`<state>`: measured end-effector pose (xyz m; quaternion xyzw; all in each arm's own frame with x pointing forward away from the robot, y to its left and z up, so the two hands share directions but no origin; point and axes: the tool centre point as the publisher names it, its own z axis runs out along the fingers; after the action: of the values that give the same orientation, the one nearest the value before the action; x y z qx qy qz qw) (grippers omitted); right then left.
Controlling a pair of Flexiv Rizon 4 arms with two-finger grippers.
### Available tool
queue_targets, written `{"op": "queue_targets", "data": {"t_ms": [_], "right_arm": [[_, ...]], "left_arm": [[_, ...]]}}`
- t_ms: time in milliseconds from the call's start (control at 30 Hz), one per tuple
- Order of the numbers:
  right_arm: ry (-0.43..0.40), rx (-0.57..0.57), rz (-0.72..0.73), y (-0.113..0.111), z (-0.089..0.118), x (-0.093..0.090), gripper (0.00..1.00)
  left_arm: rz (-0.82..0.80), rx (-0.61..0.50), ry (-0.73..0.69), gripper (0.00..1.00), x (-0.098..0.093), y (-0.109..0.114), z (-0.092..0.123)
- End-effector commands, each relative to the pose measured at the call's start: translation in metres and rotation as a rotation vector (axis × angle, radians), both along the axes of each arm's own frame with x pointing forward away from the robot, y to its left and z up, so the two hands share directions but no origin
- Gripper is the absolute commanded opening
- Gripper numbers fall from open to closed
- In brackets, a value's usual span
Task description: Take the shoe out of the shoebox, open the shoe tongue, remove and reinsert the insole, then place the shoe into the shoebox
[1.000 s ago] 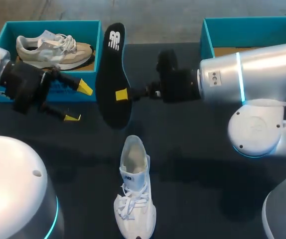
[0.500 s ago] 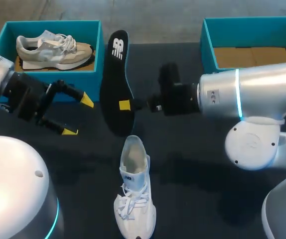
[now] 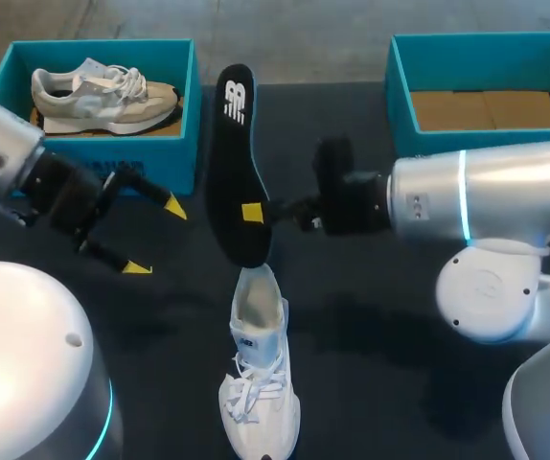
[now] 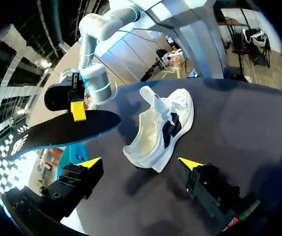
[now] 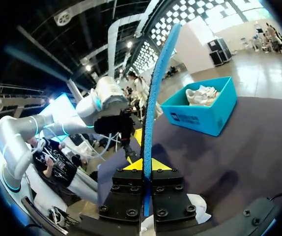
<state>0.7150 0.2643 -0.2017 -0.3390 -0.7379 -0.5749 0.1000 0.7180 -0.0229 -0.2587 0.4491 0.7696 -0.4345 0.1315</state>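
Silver arms (image 3: 505, 196) w/ cyan rings (image 3: 463, 196)

A dark, matte desk (image 3: 371, 316) is seen from above, its surface nearly black and unpatterned. Soft, blurred shadows are cast on it, and a faint sheen is picked up where light falls from overhead. In the left wrist view the same surface (image 4: 239, 113) is shown dark grey and evenly lit. Past the desk's far edge, a grey, streaked concrete floor (image 3: 294, 29) is visible.
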Motion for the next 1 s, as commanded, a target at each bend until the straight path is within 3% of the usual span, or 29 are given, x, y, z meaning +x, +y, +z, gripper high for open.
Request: {"op": "queue_targets", "data": {"t_ms": [33,567,833,1000], "right_arm": [[-0.029,0.000,-0.011,-0.005,-0.010,-0.009,0.00],[-0.006,-0.019,-0.024,-0.005,-0.016,-0.009,0.00],[-0.010,-0.007,0.015,-0.007,-0.032,0.000,0.00],[-0.014,0.029,0.060,-0.009,-0.040,0.000,0.00]], "left_arm": [[-0.018,0.049,0.049,1.00,0.011,-0.011,-0.012],[-0.018,0.058,0.061,1.00,0.011,-0.012,-0.014],[0.117,0.083,0.309,1.00,0.007,-0.020,-0.020],[0.129,0.121,0.347,1.00,-0.001,-0.022,-0.032]]}}
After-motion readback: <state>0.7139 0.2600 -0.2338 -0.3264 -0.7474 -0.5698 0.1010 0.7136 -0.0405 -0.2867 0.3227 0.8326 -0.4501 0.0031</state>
